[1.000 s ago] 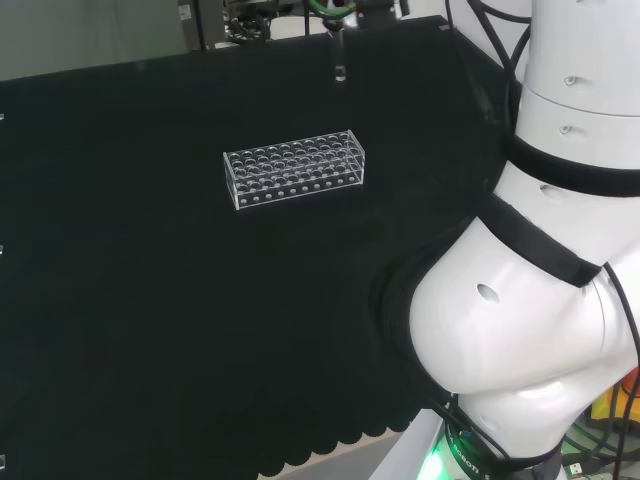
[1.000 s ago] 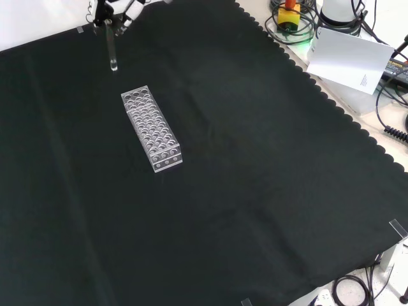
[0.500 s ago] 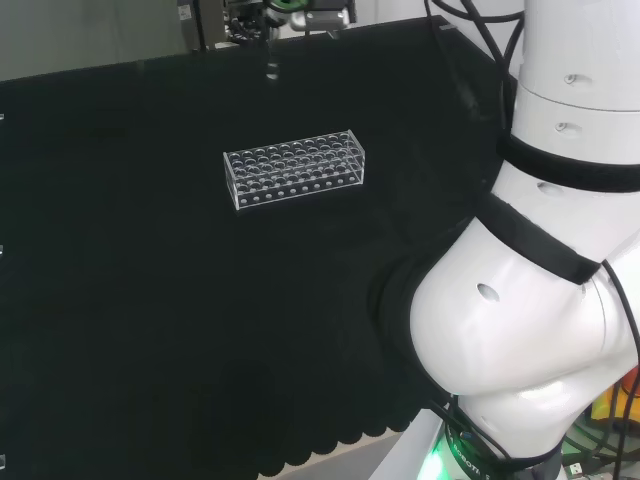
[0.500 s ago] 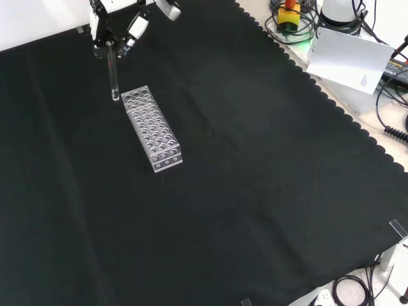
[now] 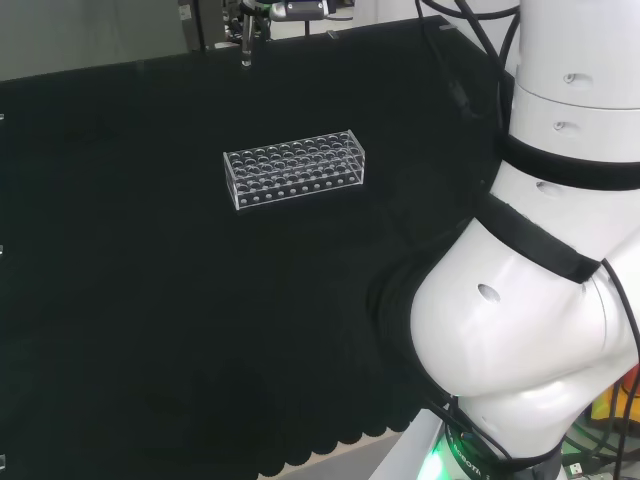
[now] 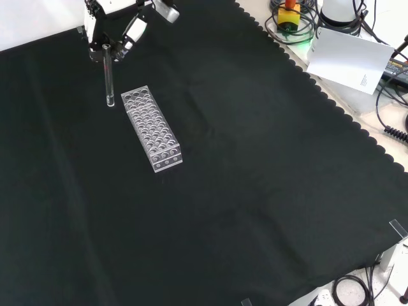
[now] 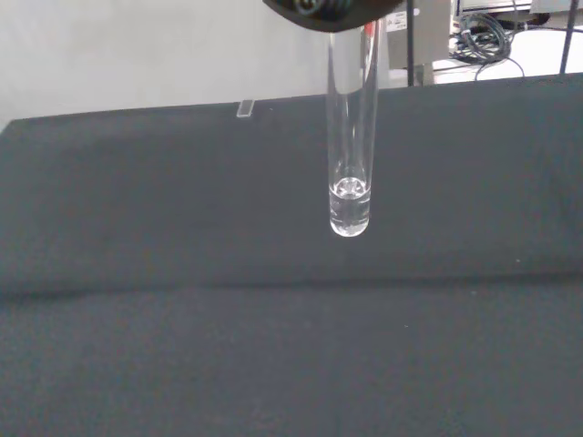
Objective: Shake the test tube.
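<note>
A clear glass test tube (image 6: 109,81) hangs upright in the air, pinched at its upper end by the black and white hand (image 6: 115,22) at the top of the front view. The wrist view has the tube (image 7: 351,127) close up with a little clear liquid at its rounded bottom. In the head view the tube (image 5: 246,45) is a thin sliver at the far edge of the cloth, under the hand (image 5: 290,9). A clear plastic tube rack (image 6: 151,128) lies on the black cloth just right of the tube's tip in the front view; the same rack (image 5: 295,168) sits mid-cloth in the head view.
The arm's big white links (image 5: 540,250) take up the right of the head view. Beyond the cloth's scalloped edge in the front view lie a white sheet (image 6: 347,58), cables and a red and yellow button (image 6: 288,14).
The hand has carried the tube leftward in the head view and down in the front view over the last second. The rack has stayed where it was.
</note>
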`<state>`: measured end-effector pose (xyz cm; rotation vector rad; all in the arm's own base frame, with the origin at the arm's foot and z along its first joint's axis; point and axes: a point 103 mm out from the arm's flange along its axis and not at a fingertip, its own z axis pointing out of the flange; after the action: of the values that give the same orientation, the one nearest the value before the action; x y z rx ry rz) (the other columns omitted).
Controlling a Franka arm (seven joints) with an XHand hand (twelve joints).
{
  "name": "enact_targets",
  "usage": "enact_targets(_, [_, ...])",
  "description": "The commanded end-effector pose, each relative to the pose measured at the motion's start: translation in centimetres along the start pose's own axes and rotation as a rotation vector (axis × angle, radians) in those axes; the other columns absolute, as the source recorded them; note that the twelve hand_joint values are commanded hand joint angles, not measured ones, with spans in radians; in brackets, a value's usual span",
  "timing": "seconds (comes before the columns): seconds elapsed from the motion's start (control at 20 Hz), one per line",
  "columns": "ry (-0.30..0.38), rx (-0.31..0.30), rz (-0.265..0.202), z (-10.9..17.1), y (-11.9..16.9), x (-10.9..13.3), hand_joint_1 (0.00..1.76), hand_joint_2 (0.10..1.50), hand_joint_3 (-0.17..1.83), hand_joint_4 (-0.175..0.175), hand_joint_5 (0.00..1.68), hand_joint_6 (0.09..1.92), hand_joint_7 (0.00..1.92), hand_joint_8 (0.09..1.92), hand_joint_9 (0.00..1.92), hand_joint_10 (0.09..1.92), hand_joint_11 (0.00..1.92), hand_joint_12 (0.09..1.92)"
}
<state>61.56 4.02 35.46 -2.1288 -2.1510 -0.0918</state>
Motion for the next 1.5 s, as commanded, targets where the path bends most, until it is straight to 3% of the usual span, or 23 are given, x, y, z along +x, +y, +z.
enact_targets(0.05, [-0.078, 0.033, 0.052, 0.8, -0.9, -3.4, 1.41, 1.04, 0.00, -0.175, 1.14, 0.38, 1.15, 1.09, 1.09, 0.83, 1.14, 0.99])
enact_targets(0.45, [-0.204, 0.101, 0.194, 1.0, -3.3, -11.2, 1.41, 1.04, 0.00, -0.175, 1.14, 0.38, 1.15, 1.09, 1.09, 0.83, 1.14, 0.99])
enact_targets(0.75, [-0.253, 0.106, 0.267, -0.2, -4.1, -14.6, 1.41, 1.04, 0.00, -0.175, 1.14, 0.38, 1.15, 1.09, 1.09, 0.83, 1.14, 0.99])
enact_targets(0.95, [-0.246, 0.098, 0.262, -0.2, -3.8, -14.3, 1.41, 1.04, 0.00, -0.175, 1.14, 0.38, 1.15, 1.09, 1.09, 0.83, 1.14, 0.99])
enact_targets(1.5, [-0.183, 0.087, 0.162, 1.5, -2.4, -9.8, 1.41, 1.04, 0.00, -0.175, 1.14, 0.39, 1.15, 1.09, 1.09, 0.83, 1.14, 0.99])
